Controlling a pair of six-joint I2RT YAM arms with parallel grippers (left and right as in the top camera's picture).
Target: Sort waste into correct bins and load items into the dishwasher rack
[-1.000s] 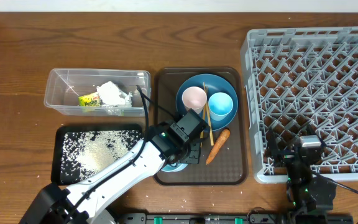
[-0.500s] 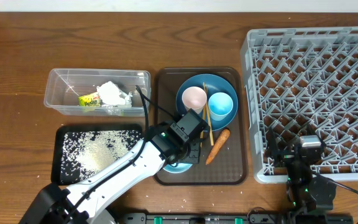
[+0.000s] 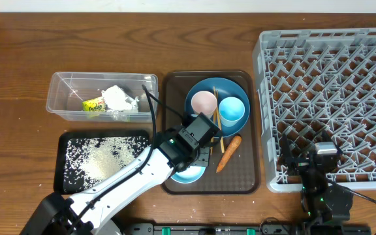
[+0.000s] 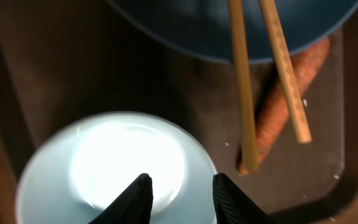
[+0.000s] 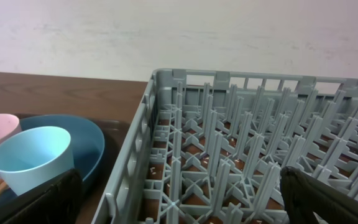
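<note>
Brown tray (image 3: 247,181) is carrying most of the load. Plate (image 3: 235,86) is sitting at its far end, with pink cup (image 3: 204,102) and blue cup (image 3: 232,110) standing on it side by side. 2 chopsticks (image 3: 218,127) are lying off the plate's near edge onto the tray, their near tips reaching the carrot (image 3: 228,153), which is lying tilted on the rack side. Bowl (image 3: 191,174) is sitting at the tray's near end, just left of the carrot. Left gripper (image 4: 179,186) is hovering over the bowl with its jaws at a narrow gap, 1 finger above the bowl's inside and 1 at its rim on the carrot side; cannot tell if either is touching. Right gripper (image 5: 179,205) is sitting at the near edge of the rack (image 3: 331,78), jaws spread wide, gripping nothing. Tub (image 3: 61,98), left of the brown tray, is holding tissue (image 3: 116,96) and wrapper (image 3: 94,105). Black tray (image 3: 64,140), in front of the tub, is holding rice (image 3: 100,156).
</note>
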